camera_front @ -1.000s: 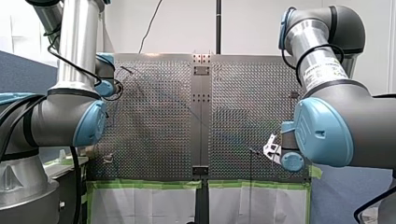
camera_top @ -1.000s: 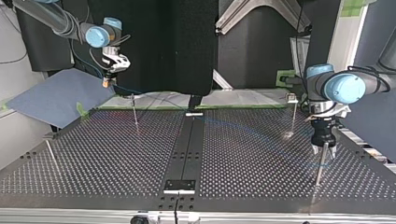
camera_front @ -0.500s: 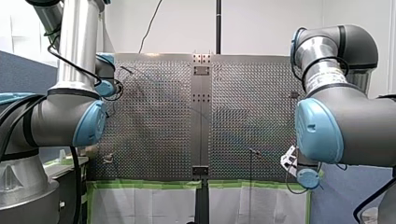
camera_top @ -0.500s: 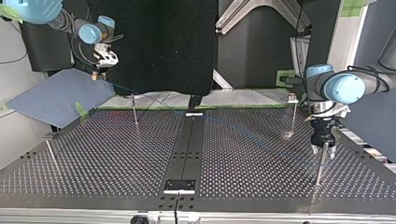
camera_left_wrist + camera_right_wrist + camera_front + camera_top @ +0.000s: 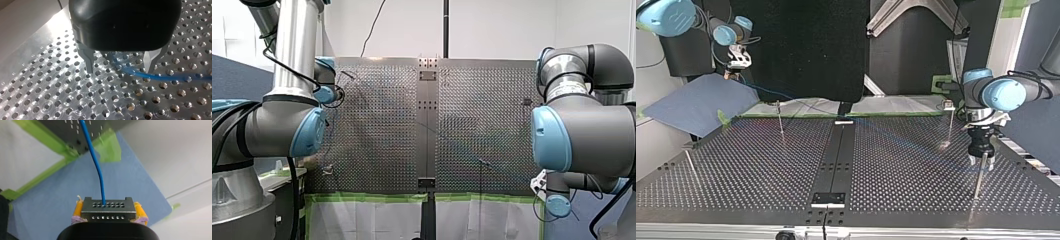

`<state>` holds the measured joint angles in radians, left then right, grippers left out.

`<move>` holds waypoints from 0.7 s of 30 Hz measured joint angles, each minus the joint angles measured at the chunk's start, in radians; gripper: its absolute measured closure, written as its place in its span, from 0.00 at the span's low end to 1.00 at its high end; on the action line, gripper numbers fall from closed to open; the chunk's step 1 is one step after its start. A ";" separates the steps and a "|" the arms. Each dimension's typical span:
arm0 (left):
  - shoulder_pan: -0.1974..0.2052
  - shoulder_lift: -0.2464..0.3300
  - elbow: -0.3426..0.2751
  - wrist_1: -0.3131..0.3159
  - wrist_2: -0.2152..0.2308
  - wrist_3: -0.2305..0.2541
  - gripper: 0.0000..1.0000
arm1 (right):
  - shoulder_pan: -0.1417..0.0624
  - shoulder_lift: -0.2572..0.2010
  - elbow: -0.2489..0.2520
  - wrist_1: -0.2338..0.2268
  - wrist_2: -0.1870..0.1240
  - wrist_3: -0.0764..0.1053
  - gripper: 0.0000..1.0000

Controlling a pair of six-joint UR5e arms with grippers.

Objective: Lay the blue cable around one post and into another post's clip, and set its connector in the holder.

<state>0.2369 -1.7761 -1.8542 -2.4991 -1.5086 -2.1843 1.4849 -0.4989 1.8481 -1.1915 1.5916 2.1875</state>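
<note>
My right gripper has its yellow pads shut on the grey perforated connector. The blue cable runs from it back to the table's taped corner. In the top view, my right gripper hangs off the table over a blue mat, and the cable stretches from it across the plate. My left gripper stands open beside a thin post at that view's right. In the left wrist view, my left gripper is open just above the plate, with the cable passing under it.
Other thin posts stand on the perforated table: one near the far left, one with a clip top near the far right, one at the left edge. A small black block sits on the centre strip. Green tape lines the edge.
My right arm has drawn back off the table's edge toward the top view's upper left, taking the connector and pulling the cable along. My left gripper has stayed at its post.
</note>
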 joint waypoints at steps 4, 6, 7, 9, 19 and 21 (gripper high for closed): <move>0.000 0.000 0.000 0.000 0.000 0.000 0.02 | -0.036 0.036 -0.021 -0.001 -0.001 -0.009 1.00; 0.000 0.000 0.000 0.000 0.000 0.000 0.02 | -0.051 0.051 -0.025 -0.005 -0.004 -0.018 1.00; 0.000 0.000 0.000 0.000 0.000 0.000 0.02 | -0.060 0.062 -0.027 -0.008 -0.009 -0.024 1.00; 0.000 0.000 0.000 0.000 0.000 0.000 0.02 | -0.069 0.077 -0.028 -0.014 -0.018 -0.033 1.00; 0.000 0.000 0.000 0.000 0.000 0.000 0.02 | -0.041 0.146 -0.029 -0.035 -0.098 -0.110 1.00; 0.000 0.000 0.000 0.000 0.000 0.000 0.02 | -0.027 0.141 -0.029 -0.036 -0.113 -0.125 1.00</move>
<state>0.2369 -1.7763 -1.8542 -2.4991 -1.5086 -2.1843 1.4579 -0.3583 1.8188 -1.2274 1.4788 2.0624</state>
